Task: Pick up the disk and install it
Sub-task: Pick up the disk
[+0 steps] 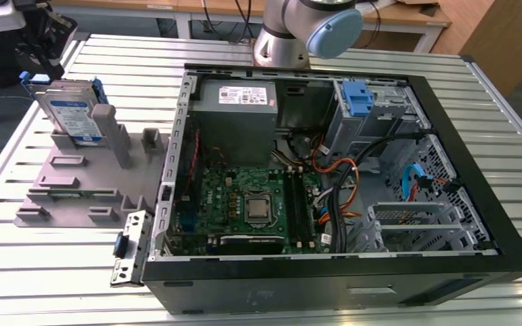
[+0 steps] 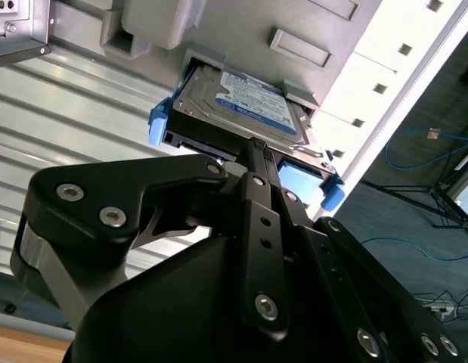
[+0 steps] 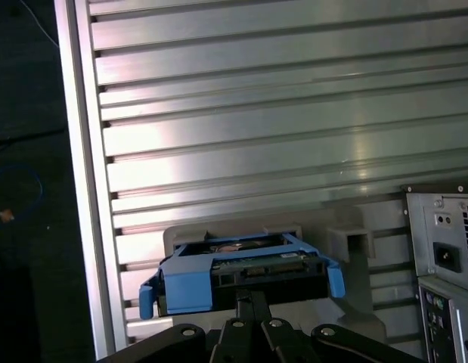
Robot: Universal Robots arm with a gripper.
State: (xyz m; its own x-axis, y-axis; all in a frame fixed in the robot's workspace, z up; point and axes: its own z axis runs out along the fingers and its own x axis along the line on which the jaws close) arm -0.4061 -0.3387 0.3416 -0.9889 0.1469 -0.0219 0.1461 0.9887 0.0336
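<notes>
The disk (image 1: pixel 68 112) stands on edge in a slot of the grey holder (image 1: pixel 70 176) at the exterior view's left, with its white-and-blue label showing and blue rails on its sides. My gripper (image 1: pixel 51 64) hangs right above its upper edge. In both wrist views the disk (image 2: pixel 249 102) (image 3: pixel 241 276) sits just past the fingertips. There my gripper (image 2: pixel 258 145) (image 3: pixel 252 299) has its two fingers drawn together at the middle of the disk's near edge. Whether they touch it is hidden.
The open computer case (image 1: pixel 460 136) lies to the exterior view's right of the holder, with the grey power supply (image 1: pixel 238 102), motherboard (image 1: pixel 252 204), cables and a blue clip (image 1: pixel 358 98) at the drive bay. The ribbed metal table (image 1: pixel 52 272) ends close to the exterior view's left of the holder.
</notes>
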